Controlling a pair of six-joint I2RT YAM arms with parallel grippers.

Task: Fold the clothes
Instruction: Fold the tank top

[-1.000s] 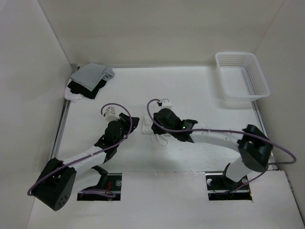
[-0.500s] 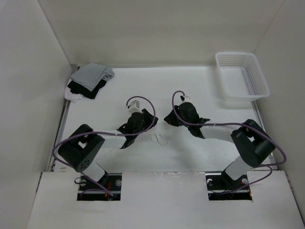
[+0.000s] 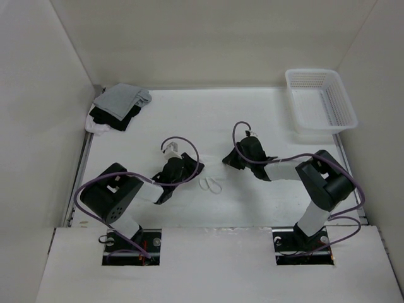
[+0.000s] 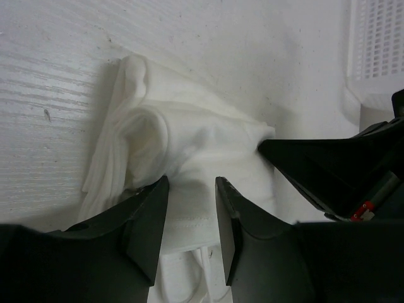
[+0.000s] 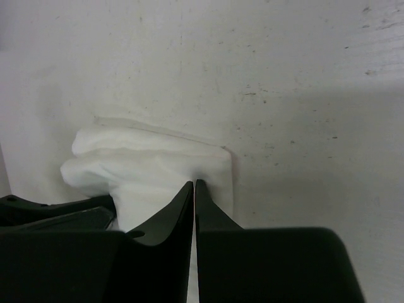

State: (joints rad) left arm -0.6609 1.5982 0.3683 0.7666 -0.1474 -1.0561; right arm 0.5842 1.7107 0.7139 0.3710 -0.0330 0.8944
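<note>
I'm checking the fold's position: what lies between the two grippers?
The bunched white garment, between the left gripper and the right gripper; clearest in the left wrist view.

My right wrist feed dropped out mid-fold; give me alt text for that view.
The right gripper, jaws nearly closed, pinches an edge of the bunched white garment, which lies on the white table.
</note>
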